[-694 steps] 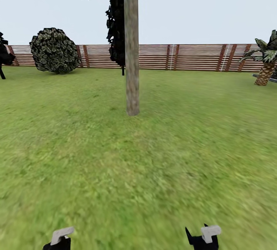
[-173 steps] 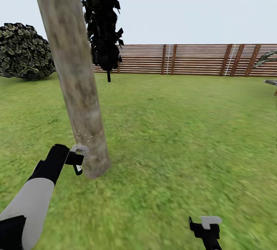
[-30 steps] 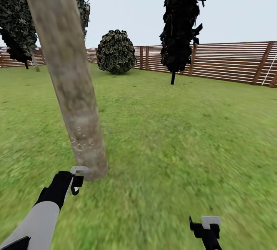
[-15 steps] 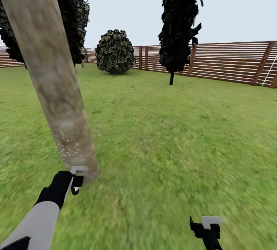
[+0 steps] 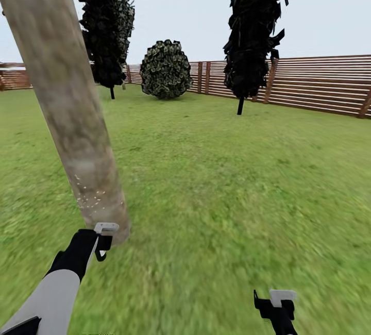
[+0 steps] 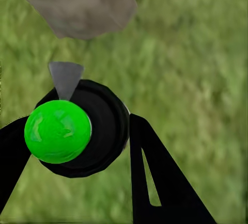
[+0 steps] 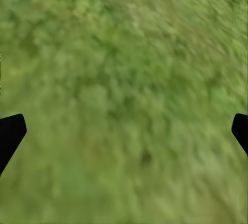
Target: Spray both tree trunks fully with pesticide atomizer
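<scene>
The left end effector (image 6: 77, 141) is clamped on the atomizer (image 6: 82, 128). Trunk (image 5: 77, 134) just ahead: better sweep the nozzle upward, staying close

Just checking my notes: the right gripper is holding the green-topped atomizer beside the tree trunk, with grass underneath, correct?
Not quite: the left gripper holds the green-topped atomizer beside the tree trunk, as the left wrist view shows. The right gripper is open over bare grass.

atomizer (image 6: 77, 131): black body, green cap, held in left tool | tree trunk (image 5: 67, 103): pale grey-tan, speckled near base
</scene>
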Controlling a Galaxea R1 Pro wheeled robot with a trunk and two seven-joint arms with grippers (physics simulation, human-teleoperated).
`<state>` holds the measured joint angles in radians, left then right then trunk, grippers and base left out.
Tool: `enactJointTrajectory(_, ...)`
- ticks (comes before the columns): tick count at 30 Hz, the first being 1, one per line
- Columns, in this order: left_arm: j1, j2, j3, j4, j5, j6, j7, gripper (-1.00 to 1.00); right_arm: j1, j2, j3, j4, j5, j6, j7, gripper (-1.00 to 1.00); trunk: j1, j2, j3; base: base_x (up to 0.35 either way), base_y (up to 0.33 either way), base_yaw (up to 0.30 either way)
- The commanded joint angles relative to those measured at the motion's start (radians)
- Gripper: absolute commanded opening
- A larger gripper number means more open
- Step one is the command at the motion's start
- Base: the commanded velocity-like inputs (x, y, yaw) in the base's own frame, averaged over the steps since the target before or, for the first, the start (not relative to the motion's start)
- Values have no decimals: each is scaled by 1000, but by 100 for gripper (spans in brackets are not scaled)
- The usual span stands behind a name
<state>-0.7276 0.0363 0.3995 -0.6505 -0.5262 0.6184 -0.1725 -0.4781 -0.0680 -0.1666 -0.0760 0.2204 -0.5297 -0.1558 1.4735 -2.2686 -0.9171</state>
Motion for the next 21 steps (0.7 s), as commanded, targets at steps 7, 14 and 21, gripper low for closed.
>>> enactJointTrajectory(7,-1,0,5,-1,-12,3,-9,-100,0,-1,-7,1,11,-3,-4,100,0,0,-1,128,-271,166)
enactJointTrajectory(14,-1,8,4,-1,-13,4,-8,-100,0,0,-7,1,11,-3,-4,100,0,0,-1,118,-271,12)
enactJointTrajectory(21,-1,10,0,-1,-15,4,-8,-100,0,0,-7,1,11,-3,-4,100,0,0,-1,11,-275,223)
